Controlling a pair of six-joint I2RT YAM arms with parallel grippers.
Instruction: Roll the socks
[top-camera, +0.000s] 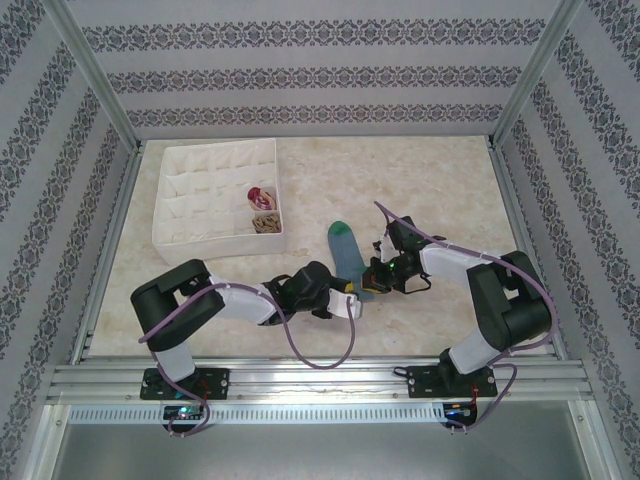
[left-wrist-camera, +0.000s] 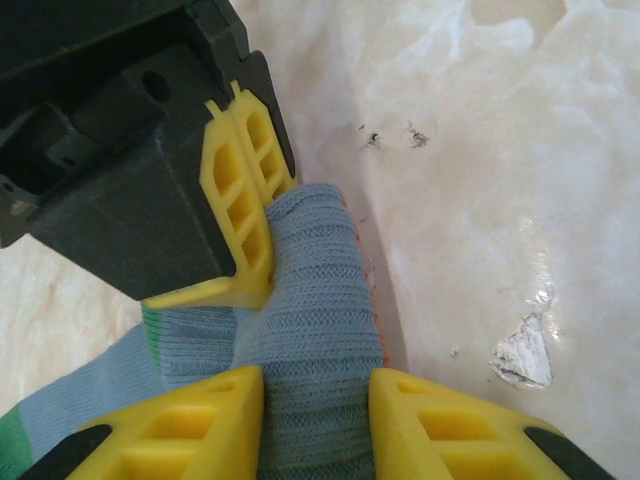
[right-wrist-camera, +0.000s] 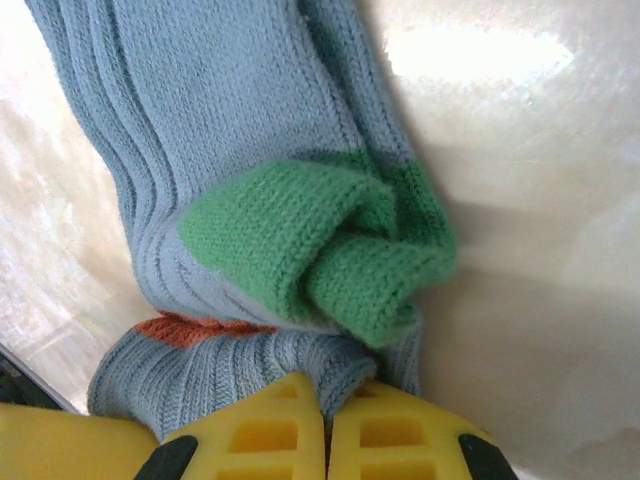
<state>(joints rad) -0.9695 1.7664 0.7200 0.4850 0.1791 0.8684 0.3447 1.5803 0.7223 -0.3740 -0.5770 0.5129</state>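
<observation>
Blue sock (top-camera: 348, 255) lies mid-tabletop (top-camera: 450, 190), between my two arms, green toe pointing away from the bases. Left gripper (left-wrist-camera: 315, 385): narrow, both fingers pressing on the ribbed blue fabric bunched between them. Right gripper (right-wrist-camera: 325, 395): closed, a fold of the same sock pinched at its tips, just below a crumpled green patch.

Left arm (top-camera: 235, 300) at seven o'clock, right arm (top-camera: 455, 262) at five: white shells, black joints, looping purple cables (top-camera: 320, 366), yellow ribbed fingers (left-wrist-camera: 190, 430).
</observation>
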